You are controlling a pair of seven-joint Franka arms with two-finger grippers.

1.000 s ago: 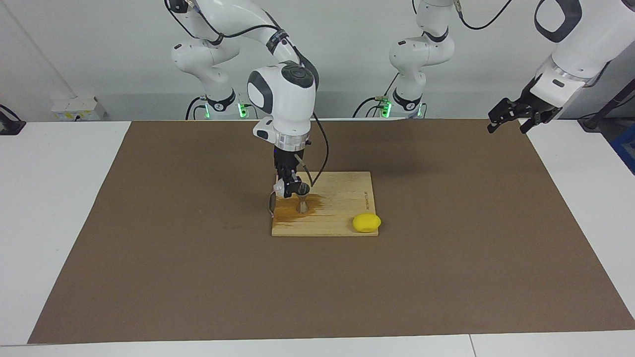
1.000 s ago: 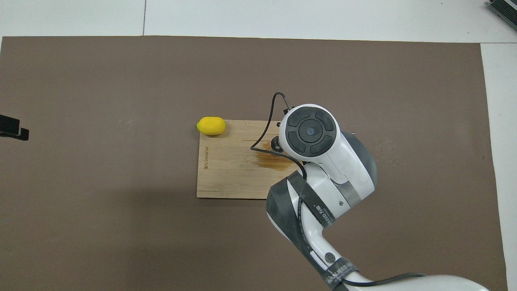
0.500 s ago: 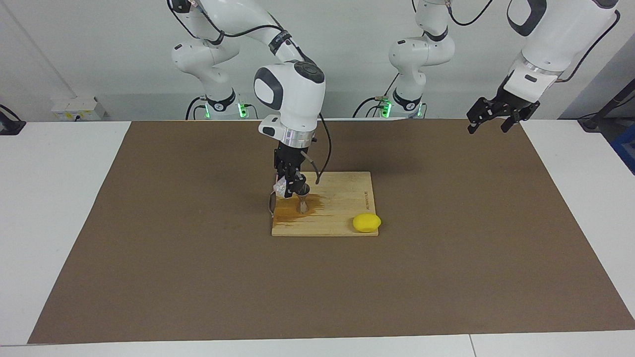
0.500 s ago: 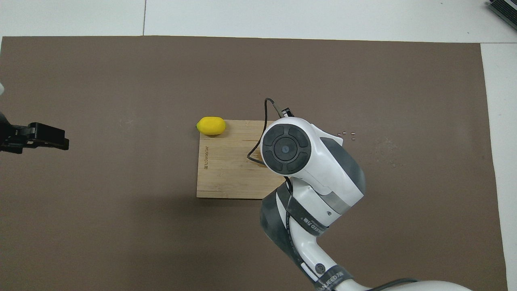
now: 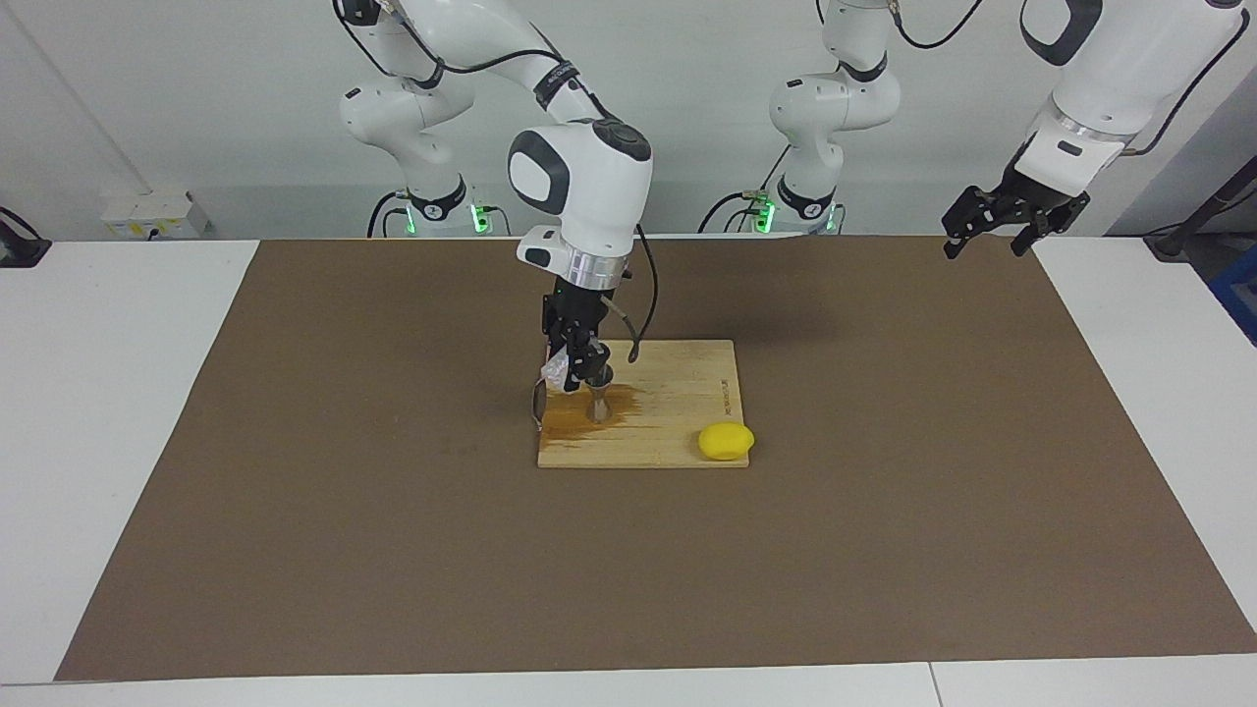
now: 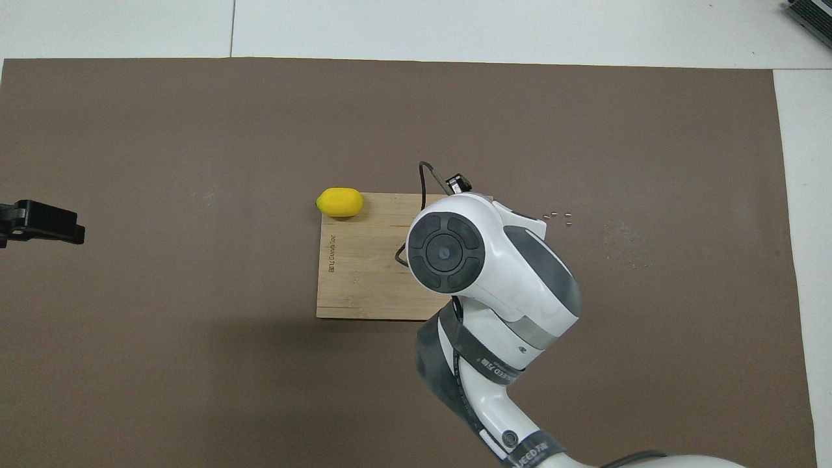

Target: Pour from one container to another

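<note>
Your right gripper (image 5: 579,378) is hanging over the wooden board (image 5: 678,432) at the middle of the brown mat (image 5: 393,550), its fingers clenched on the small clear glass cup (image 5: 556,371), which it is holding tilted beside the top of the metal jigger (image 5: 598,401). The jigger is standing upright on the board, at the end toward the right arm, in the middle of a brown wet stain (image 5: 579,417). From overhead, the right arm's wrist is covering both cup and jigger. A yellow lemon (image 5: 726,441) is lying at the board's corner farther from the robots, toward the left arm's end. Your left gripper (image 5: 1000,228) is waiting in the air over the mat's edge at the left arm's end, its fingers spread and holding nothing.
</note>
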